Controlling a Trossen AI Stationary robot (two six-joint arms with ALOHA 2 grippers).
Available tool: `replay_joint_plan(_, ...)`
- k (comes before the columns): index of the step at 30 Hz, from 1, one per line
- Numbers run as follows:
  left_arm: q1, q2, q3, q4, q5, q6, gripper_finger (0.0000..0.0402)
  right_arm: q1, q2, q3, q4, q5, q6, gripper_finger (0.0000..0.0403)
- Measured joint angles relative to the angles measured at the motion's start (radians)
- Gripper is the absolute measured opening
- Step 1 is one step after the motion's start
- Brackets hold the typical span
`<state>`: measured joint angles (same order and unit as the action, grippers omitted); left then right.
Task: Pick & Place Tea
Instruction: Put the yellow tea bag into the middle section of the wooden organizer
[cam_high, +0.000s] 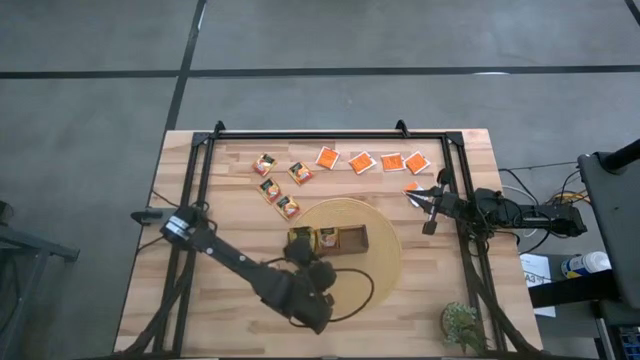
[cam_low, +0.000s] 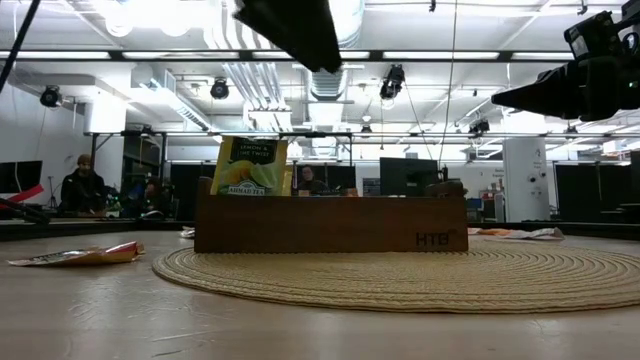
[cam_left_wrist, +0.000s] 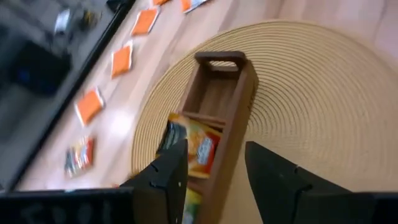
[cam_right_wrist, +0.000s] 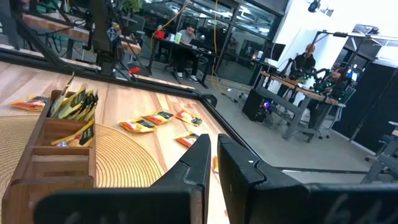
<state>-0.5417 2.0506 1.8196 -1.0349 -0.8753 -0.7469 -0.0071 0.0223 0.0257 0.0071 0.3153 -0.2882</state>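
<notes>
Hovering above the wooden tray (cam_high: 328, 240) on the round woven mat (cam_high: 385, 255), the left gripper (cam_left_wrist: 214, 171) has its jaws partly open and holds nothing. Just under them a yellow-orange tea sachet (cam_left_wrist: 200, 142) leans in the tray's middle compartment, tilted, its long axis running up out of the slot; green-and-yellow sachets (cam_low: 250, 166) stand upright in the end compartment.

The leaning sachet may tip out over the tray wall if a finger brushes it on the way up.

Loose sachets lie flat on the bench (cam_high: 200, 300): an orange row (cam_high: 372, 161) along the far side, four yellow-orange ones (cam_high: 277, 185) beside it. The right gripper (cam_high: 428, 203), jaws nearly closed and empty, waits just beside another orange sachet (cam_high: 411, 188).
</notes>
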Motion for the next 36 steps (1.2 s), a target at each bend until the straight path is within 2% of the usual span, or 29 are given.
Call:
replay_joint_plan(4, -0.016, -0.001, 0.032, -0.129, 0.057, -0.272, 0.0153, 0.0, 0.0, 0.0, 0.0, 0.0, 0.0, 0.0027)
replay_joint_plan(9, -0.036, -0.001, 0.008, -0.216, 0.133, -0.453, 0.0153, 0.0, 0.0, 0.0, 0.0, 0.0, 0.0, 0.0027)
replay_joint_plan(21, -0.072, -0.001, -0.073, -0.241, 0.205, -0.66, 0.0153, 0.0, 0.0, 0.0, 0.0, 0.0, 0.0, 0.0027)
replay_joint_plan(32, -0.095, -0.001, -0.249, -0.233, 0.348, -0.957, 0.0153, 0.0, 0.0, 0.0, 0.0, 0.0, 0.0, 0.0027)
replay_joint_plan(36, -0.098, -0.001, -0.309, -0.191, 0.399, -1.014, 0.0153, 0.0, 0.0, 0.0, 0.0, 0.0, 0.0, 0.0027)
